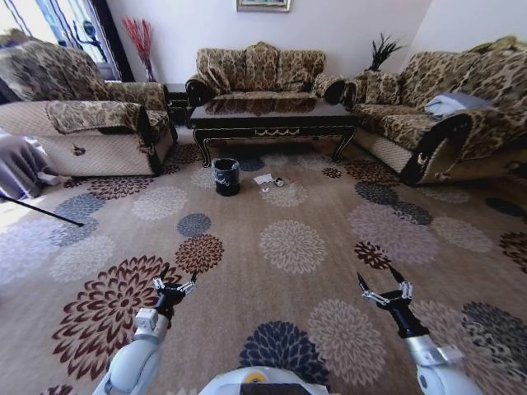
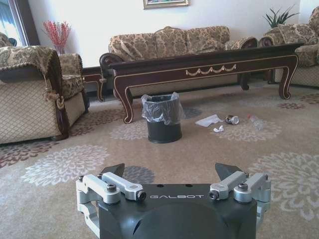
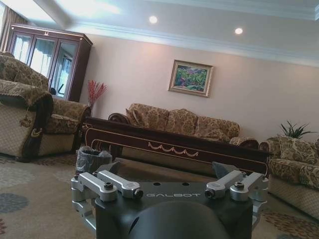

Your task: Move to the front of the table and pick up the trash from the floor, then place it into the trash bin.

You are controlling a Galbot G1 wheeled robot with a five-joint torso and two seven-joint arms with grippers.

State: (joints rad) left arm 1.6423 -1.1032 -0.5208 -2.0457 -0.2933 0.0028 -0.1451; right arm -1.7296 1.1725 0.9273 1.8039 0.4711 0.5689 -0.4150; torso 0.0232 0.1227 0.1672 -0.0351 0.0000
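- We face the table (image 1: 272,121) from well back on the carpet (image 1: 288,247). Its long axis runs across our view, with the gold-ornamented front rail turned toward us and a sofa (image 1: 259,70) behind it.
- The trash bin (image 1: 226,176) stands on the carpet just in front of the table's left front leg. It is upright, and its clear liner is folded over the rim.
- The trash (image 1: 272,180) lies on the floor just to the right of the bin and apart from it, in front of the table's middle. In the left wrist view we see a crumpled white sheet (image 2: 209,120), a small dark shiny lump (image 2: 232,119) beside it and a tiny white scrap (image 2: 218,129).
- The left gripper (image 1: 173,287) hovers high over the carpet, well apart from the trash. Its fingers are spread wide and it holds nothing.
- The right gripper (image 1: 384,292) hovers at about the same level on the other side. It is likewise spread open and empty.
- Governing relation: the trash lies straight ahead and far off, roughly between the two arms' lines, so we judge neither arm clearly nearer. Bin and trash sit side by side, so one approach should serve both. We judge that the base must close the gap before either arm can reach.
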